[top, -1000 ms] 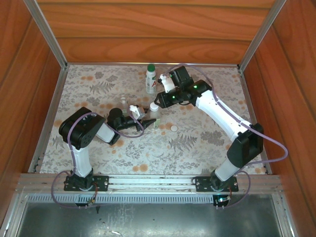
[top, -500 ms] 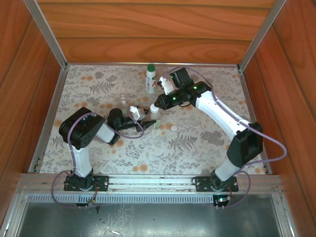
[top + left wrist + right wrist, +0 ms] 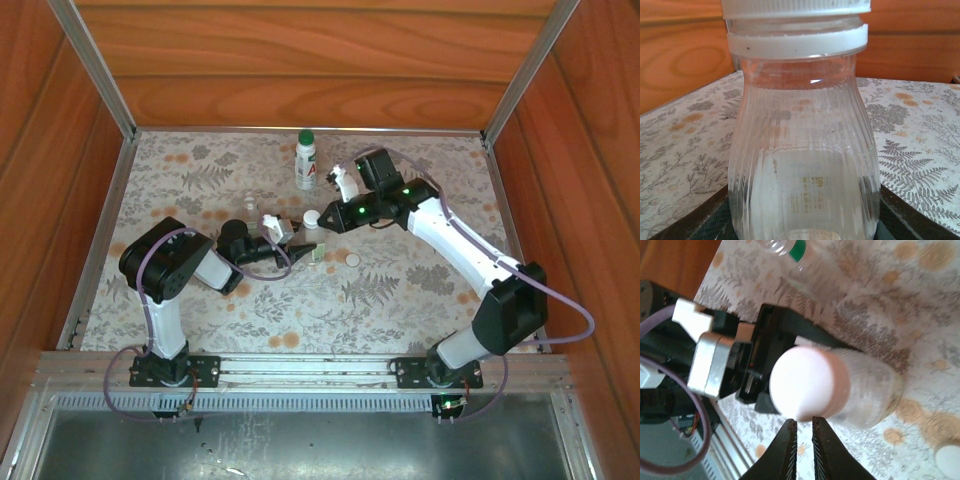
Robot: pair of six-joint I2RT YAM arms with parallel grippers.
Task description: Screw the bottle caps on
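Note right gripper (image 3: pixel 803 421) drawn back toward 3 o'clock from ribbed clear bottle (image 3: pixel 800 150) since a second ago; fingers then apart, now pressed together on nothing. Find bottle upright near table (image 3: pixel 400 290) centre, white cap (image 3: pixel 807 382) on neck, body clamped in left gripper (image 3: pixel 298 247). Count three bottles: also white bottle (image 3: pixel 305 168) at 12 o'clock, short clear bottle (image 3: pixel 249 203) at 10. Count three caps: also green cap (image 3: pixel 305 137) on white bottle, loose white cap (image 3: pixel 352 260) at 4.
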